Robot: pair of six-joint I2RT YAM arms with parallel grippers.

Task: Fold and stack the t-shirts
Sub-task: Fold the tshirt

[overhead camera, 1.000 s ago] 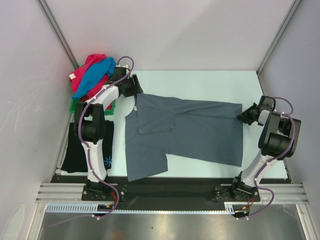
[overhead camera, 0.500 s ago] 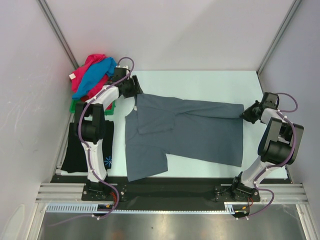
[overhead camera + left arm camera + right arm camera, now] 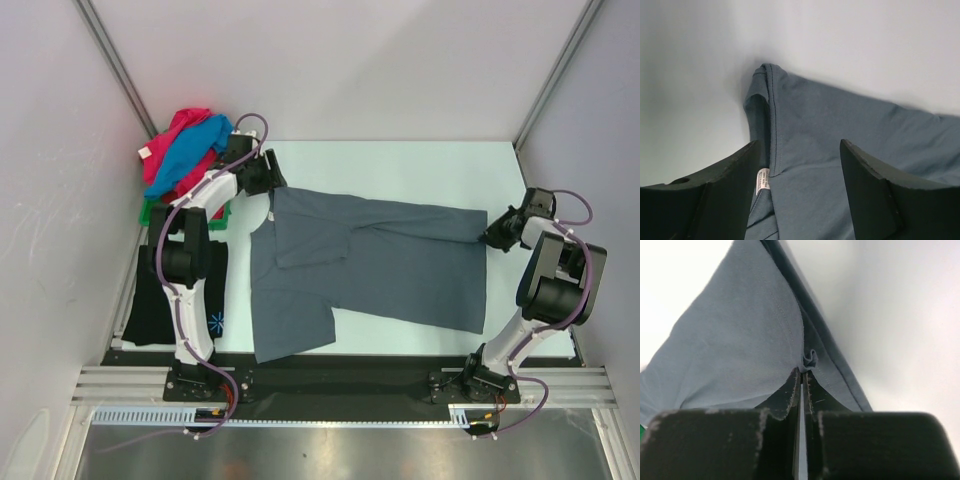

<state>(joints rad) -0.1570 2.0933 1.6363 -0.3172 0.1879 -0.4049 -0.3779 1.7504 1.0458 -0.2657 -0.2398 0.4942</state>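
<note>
Grey shirt (image 3: 400,270) lay barely folded, your right gripper (image 3: 801,372) clenched on its hem, your left gripper (image 3: 799,150) released above its collar, other shirts (image 3: 185,150) heaped unfolded

Pale walls (image 3: 350,60) enclose a white table (image 3: 400,165) under even light.

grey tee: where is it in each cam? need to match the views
Top external: the grey t-shirt lies spread flat in the centre, collar end to the left.
Left wrist: its collar corner, with the white label showing, sits between the fingers of the open left claw.
Right wrist: the cloth fills the upper left, with a corner pinched in the shut right claw.
Shared landmark: the shirt's far edge, one claw at each end.
</note>
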